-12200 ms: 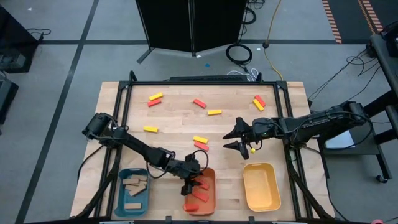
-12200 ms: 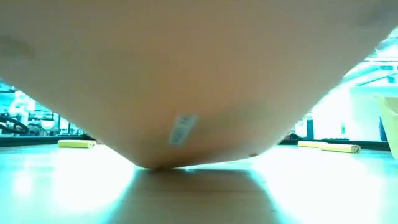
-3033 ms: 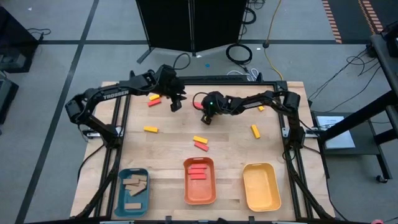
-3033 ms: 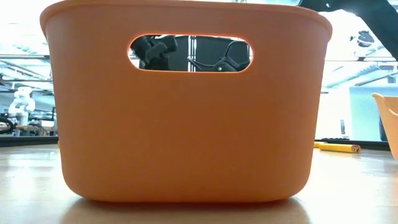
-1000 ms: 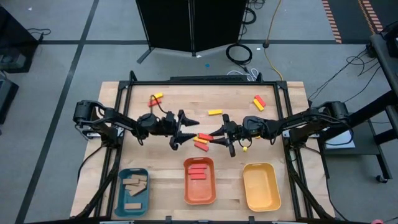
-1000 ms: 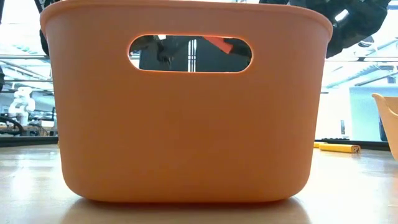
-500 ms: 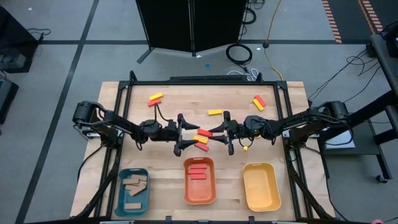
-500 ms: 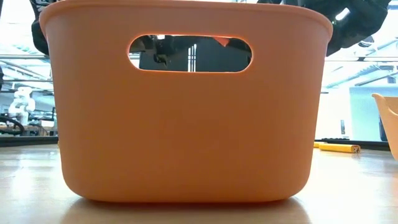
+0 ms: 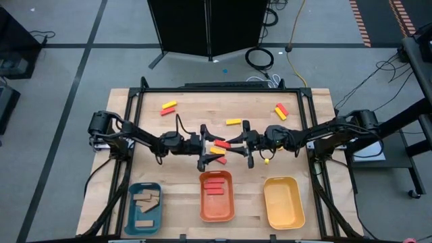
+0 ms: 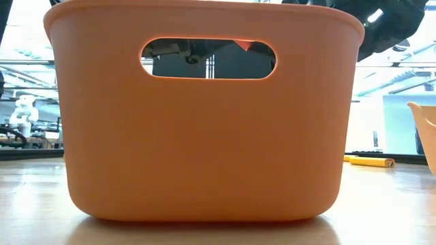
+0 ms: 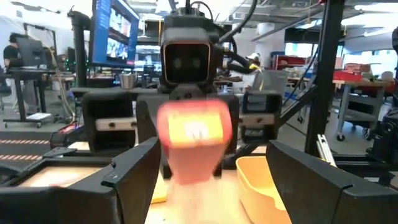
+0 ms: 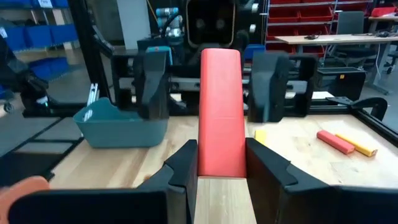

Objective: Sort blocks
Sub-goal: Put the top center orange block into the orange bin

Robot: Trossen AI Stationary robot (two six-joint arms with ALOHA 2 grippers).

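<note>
High view: both arms meet just beyond the orange tray [image 9: 217, 202].
Right gripper [image 12: 220, 163]: pinching a red block [image 12: 220, 112].
Left gripper [image 9: 206, 146]: fingers spread around that block's far end.

A blue tray [image 9: 145, 207], an orange tray [image 9: 217, 196] and a yellow tray [image 9: 283, 202] sit in a row on the wooden desk [image 9: 189, 121]. A black cabinet [image 9: 208, 27] stands behind on the floor.
</note>
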